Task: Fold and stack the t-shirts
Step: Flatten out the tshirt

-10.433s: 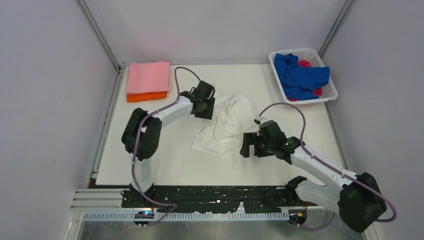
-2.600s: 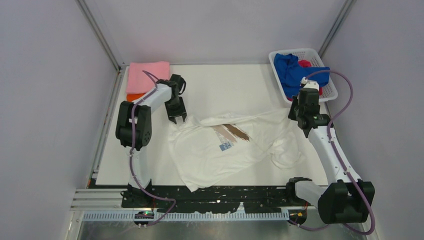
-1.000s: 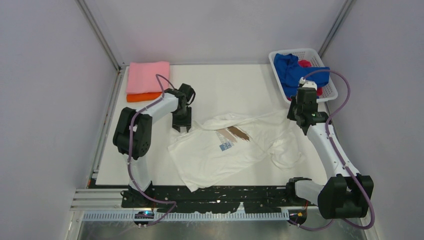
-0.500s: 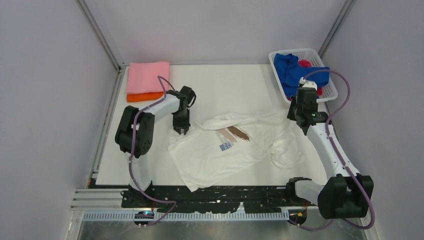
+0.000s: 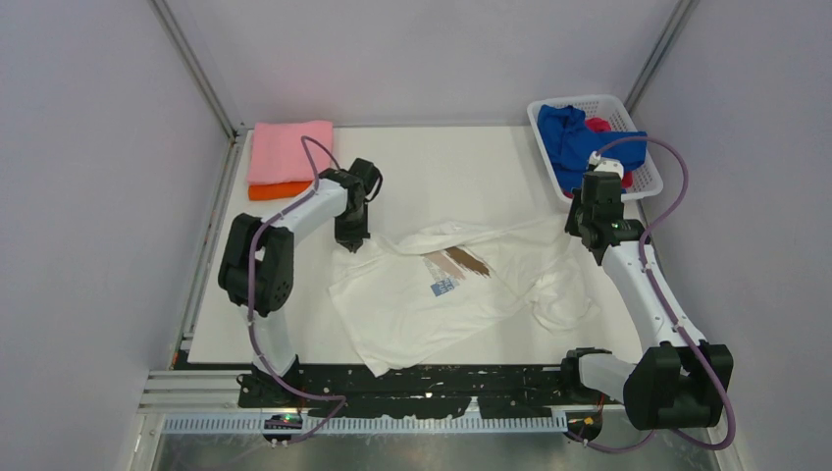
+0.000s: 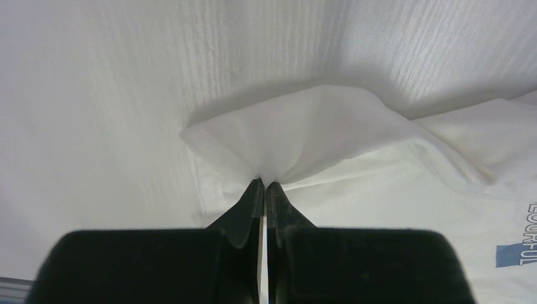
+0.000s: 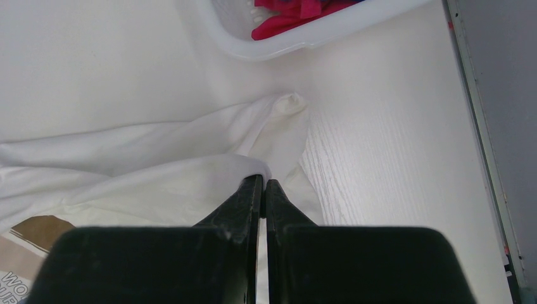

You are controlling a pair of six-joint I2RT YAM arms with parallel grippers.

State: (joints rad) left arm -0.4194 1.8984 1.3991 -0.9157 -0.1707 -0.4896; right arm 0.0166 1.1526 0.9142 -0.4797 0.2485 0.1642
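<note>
Left gripper (image 6: 263,185), spread a moment ago, now pinches a raised corner of the shirt (image 5: 422,304). Right gripper (image 7: 263,182) stays pinched on the opposite edge. The shirt lies rumpled on the worktop (image 5: 442,167) between them, likely ready for stretching flat.

The left fingers (image 5: 352,241) seemingly pinch the spread white t-shirt (image 5: 402,299).

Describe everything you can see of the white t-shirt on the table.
The white t-shirt is soft cloth, lying wrinkled and partly spread, print side up, on the white table. A brown brush-stroke and small blue print marks its chest. The left tool is shut on its far left edge, the right tool on its far right edge.
</note>
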